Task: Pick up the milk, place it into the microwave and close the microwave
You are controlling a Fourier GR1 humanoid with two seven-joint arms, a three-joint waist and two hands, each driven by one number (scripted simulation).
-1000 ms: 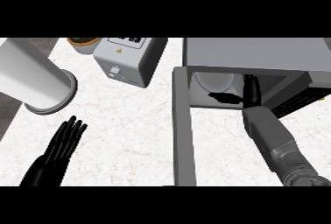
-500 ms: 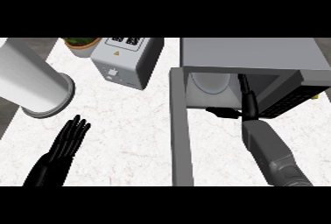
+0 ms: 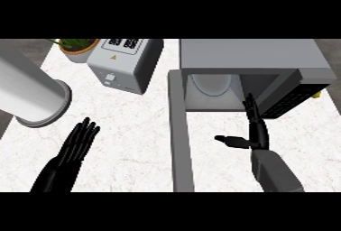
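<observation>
grey microwave [image 3: 250, 56] sits at upper right with its door [image 3: 181, 135] swung open, and a pale rounded shape inside, the turntable plate, lies just above and left of the right hand [image 3: 255, 135], not touching it. that hand is empty, fingers straight, thumb out left. left hand [image 3: 72, 153] rests flat at lower left; the toaster [image 3: 124, 63] bears a small warning triangle, its other marks unreadable.

A grey toaster [image 3: 126, 63] stands near the far edge of the white marble counter [image 3: 133, 135]. Just beside it, at the far left corner, sits a potted plant [image 3: 76, 47]. A large white cylinder [image 3: 30, 92] lies along the left edge.
</observation>
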